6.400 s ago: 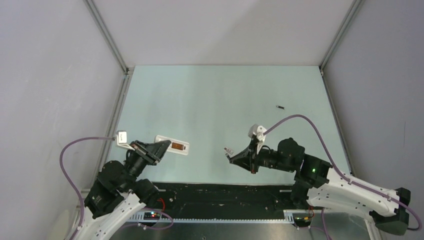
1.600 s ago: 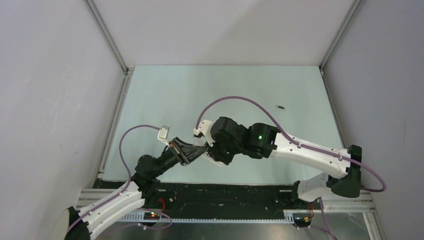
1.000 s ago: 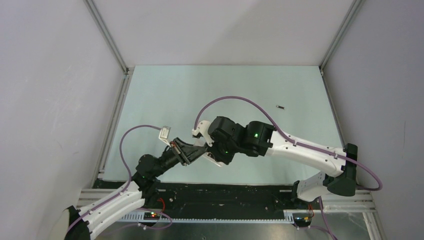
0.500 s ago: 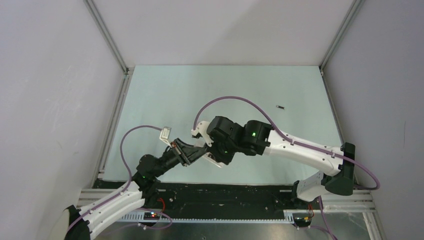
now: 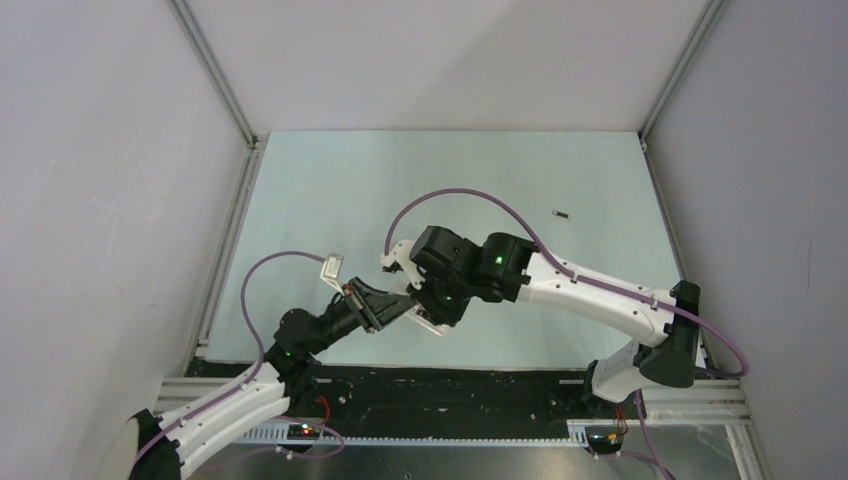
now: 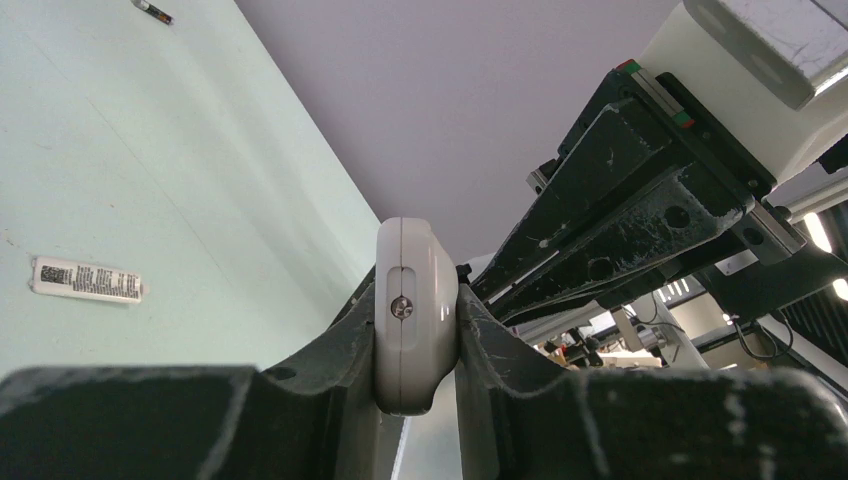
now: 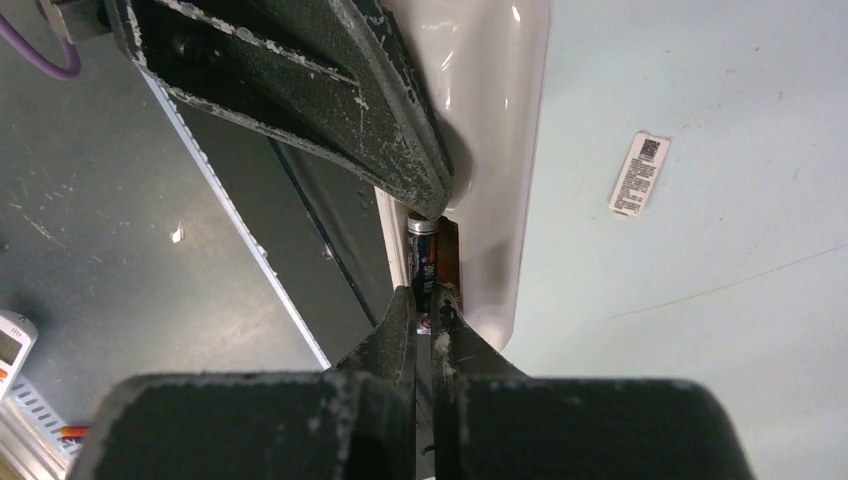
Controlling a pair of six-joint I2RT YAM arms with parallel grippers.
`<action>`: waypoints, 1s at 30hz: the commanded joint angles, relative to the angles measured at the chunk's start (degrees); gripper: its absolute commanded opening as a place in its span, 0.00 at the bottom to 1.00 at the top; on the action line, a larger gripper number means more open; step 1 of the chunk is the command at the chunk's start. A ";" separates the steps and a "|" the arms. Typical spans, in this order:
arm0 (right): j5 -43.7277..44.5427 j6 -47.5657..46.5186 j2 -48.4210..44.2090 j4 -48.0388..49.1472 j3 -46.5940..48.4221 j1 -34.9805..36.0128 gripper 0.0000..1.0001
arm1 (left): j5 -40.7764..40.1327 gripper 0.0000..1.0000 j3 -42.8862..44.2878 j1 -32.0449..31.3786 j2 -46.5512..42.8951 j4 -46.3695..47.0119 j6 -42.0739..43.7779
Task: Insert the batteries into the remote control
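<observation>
My left gripper (image 6: 417, 305) is shut on the remote control (image 6: 415, 260), a slim white handset held edge-on above the table's front. In the top view the remote (image 5: 432, 322) shows just right of the left gripper (image 5: 385, 305), and the right gripper (image 5: 418, 303) meets it from above. In the right wrist view my right gripper (image 7: 422, 296) is shut on a dark battery (image 7: 421, 258), whose far end sits in the brownish recess of the remote (image 7: 500, 130). A second battery (image 5: 562, 213) lies alone at the table's far right, also seen as a battery (image 6: 152, 10) in the left wrist view.
A small flat pale cover plate (image 7: 639, 173) with a printed label lies on the table beside the remote, and the same cover plate (image 6: 87, 280) shows in the left wrist view. The black front rail (image 5: 450, 385) runs below both grippers. Grey walls enclose the table.
Since six seconds ago both arms have come together at the front middle with the remote lifted. Over the last second only the right arm's elbow has drifted slightly left; both grips hold.
</observation>
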 commanded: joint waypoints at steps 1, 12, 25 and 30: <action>-1.42 -0.76 1.91 -3.88 2.83 -0.93 0.00 | 0.05 0.00 0.84 -0.04 -0.64 4.54 -0.49; -1.59 -1.37 3.50 -1.50 4.14 -1.77 0.00 | -0.01 0.00 0.81 -0.12 -1.59 4.53 -1.28; 3.95 -1.58 1.32 4.81 2.98 0.24 0.00 | -0.29 0.00 0.97 -0.05 -3.01 4.54 -3.08; 4.56 -1.62 0.62 6.55 1.87 0.49 0.00 | 0.03 0.00 1.34 -0.09 -3.85 4.54 -3.72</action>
